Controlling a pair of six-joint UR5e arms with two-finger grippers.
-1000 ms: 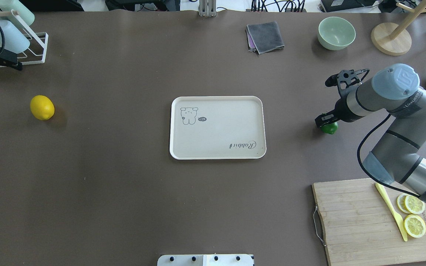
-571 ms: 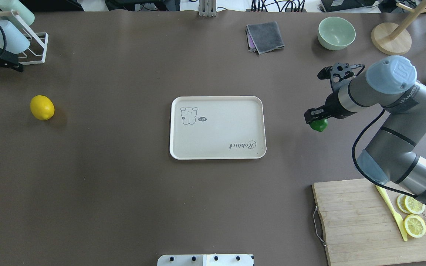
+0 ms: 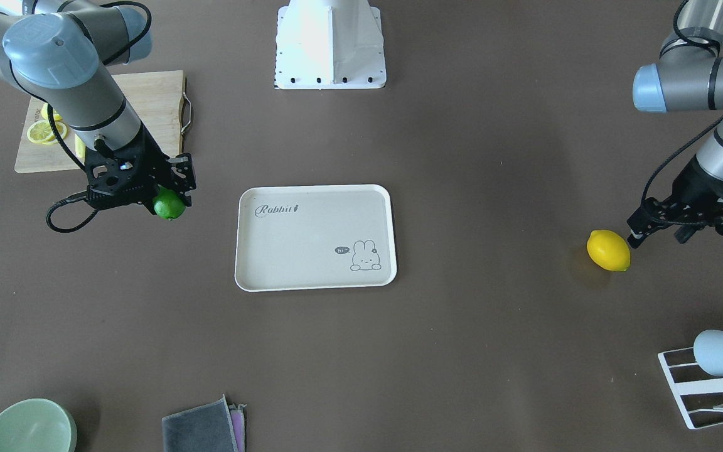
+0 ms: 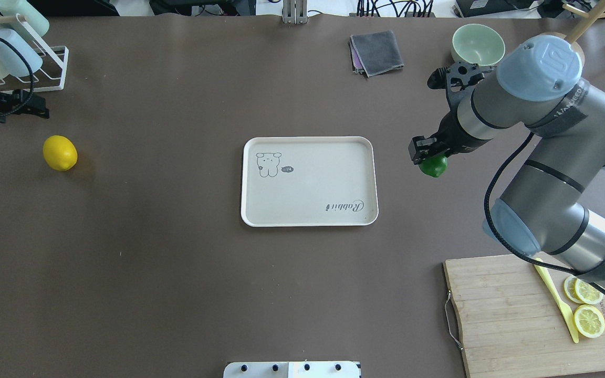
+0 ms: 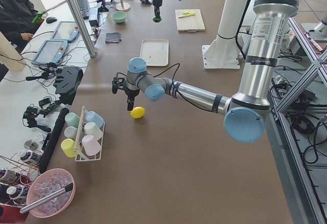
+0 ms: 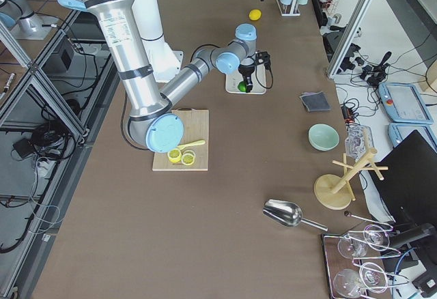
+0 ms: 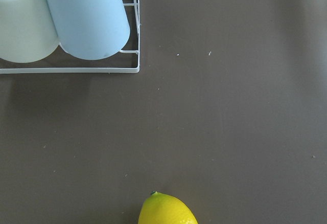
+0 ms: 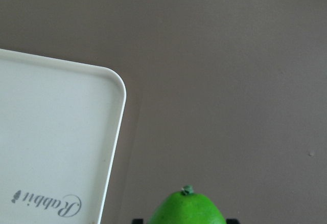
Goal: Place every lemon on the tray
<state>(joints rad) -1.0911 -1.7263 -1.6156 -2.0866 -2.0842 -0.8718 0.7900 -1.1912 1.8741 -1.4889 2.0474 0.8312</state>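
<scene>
The cream "Rabbit" tray (image 4: 308,184) lies at the table's middle; its corner shows in the right wrist view (image 8: 51,132). My right gripper (image 4: 429,160) is shut on the dark green lemon (image 4: 433,166) and holds it above the table just right of the tray; it also shows in the front view (image 3: 169,206) and the right wrist view (image 8: 187,209). The yellow lemon (image 4: 60,153) rests on the table at the far left. My left gripper (image 3: 658,233) hovers open and empty just beside it. The left wrist view shows the yellow lemon's tip (image 7: 166,211) at its bottom edge.
A wooden cutting board (image 4: 512,320) with lemon slices and a yellow knife lies at the front right. A green bowl (image 4: 478,46), a grey cloth (image 4: 376,52) and a wooden stand (image 4: 554,55) stand at the back. A cup rack (image 4: 45,68) is at the back left.
My right gripper has risen and carried the green lemon left towards the tray. My left arm has moved closer to the yellow lemon.
</scene>
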